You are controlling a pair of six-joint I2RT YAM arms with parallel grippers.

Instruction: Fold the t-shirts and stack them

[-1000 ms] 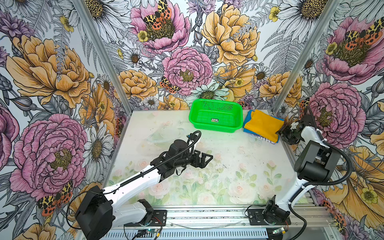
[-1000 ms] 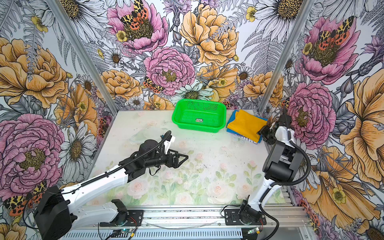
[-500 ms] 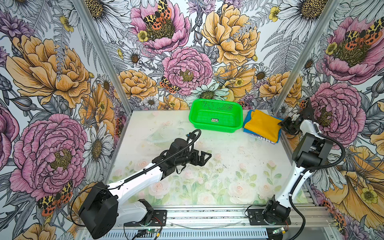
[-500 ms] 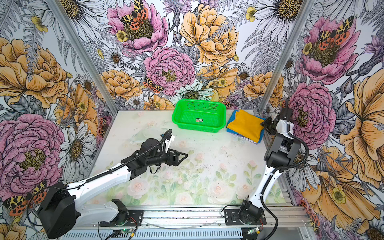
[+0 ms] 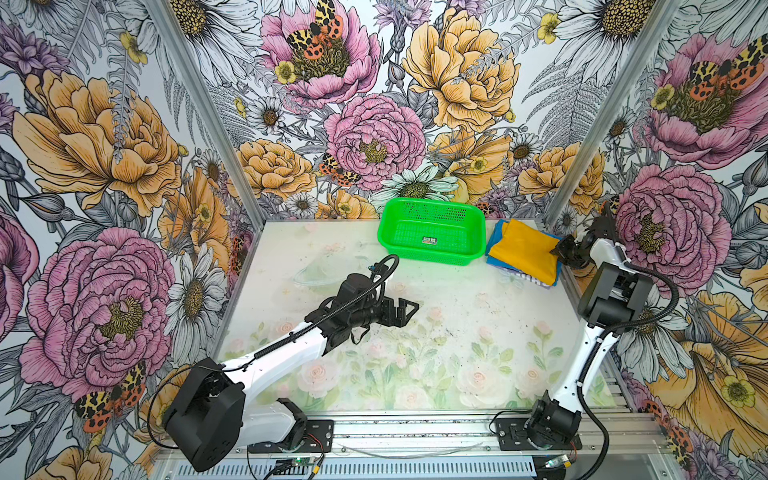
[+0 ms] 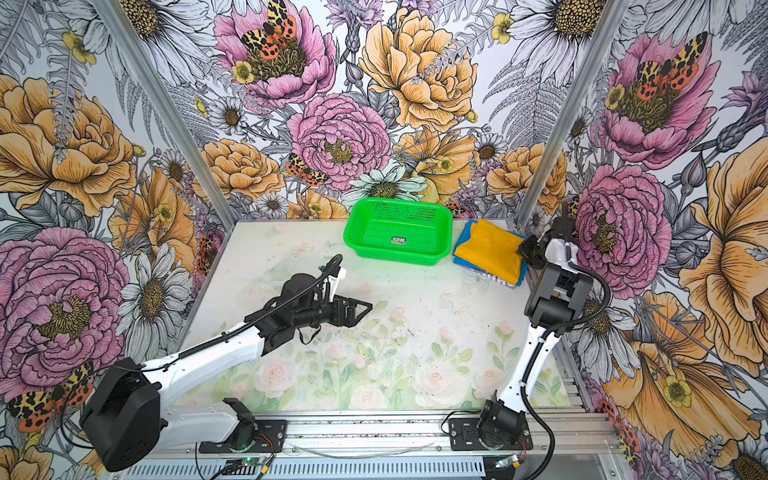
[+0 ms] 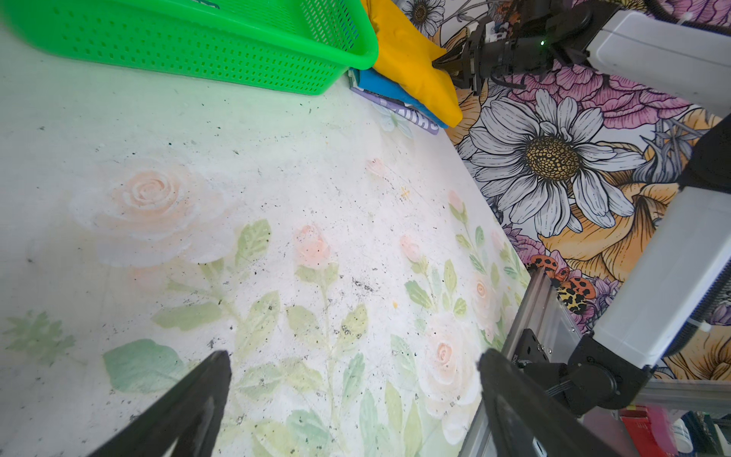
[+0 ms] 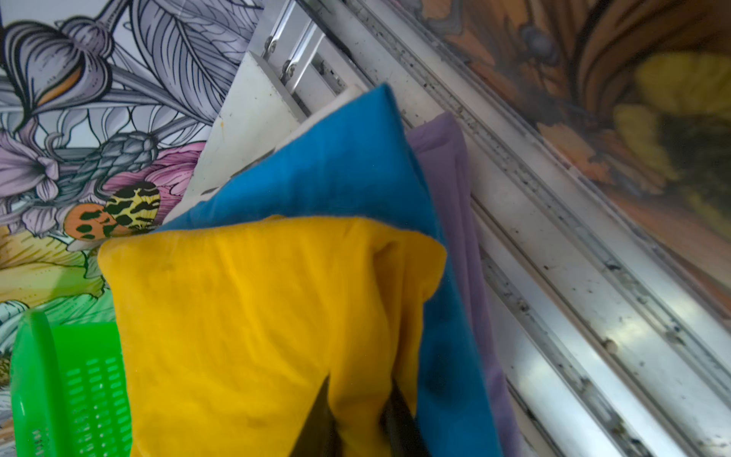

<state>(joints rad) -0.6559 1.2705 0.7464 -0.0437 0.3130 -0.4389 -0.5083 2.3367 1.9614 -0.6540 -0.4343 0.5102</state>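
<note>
Here, gripping the mustard-yellow t-shirt (image 5: 521,251) at its 3 o'clock edge with the right end effector (image 5: 556,252), jaws set almost together on a pinch of the cloth. Found folded in the 2 o'clock corner of the tabletop (image 5: 457,332), lying on the bright blue t-shirt (image 8: 336,166), just beside the green basket (image 5: 432,259), at that basket's 3 o'clock. Reaching in from 3 o'clock toward 9; probably best lifted or drawn along that line. Roughly square as folded, perhaps slightly longer from 10 to 4 o'clock. Hovering near the tabletop's centre with the left end effector (image 5: 409,309) spread fully wide and empty, well apart from the t-shirts at its 2 o'clock: plainly the farther one.
</note>
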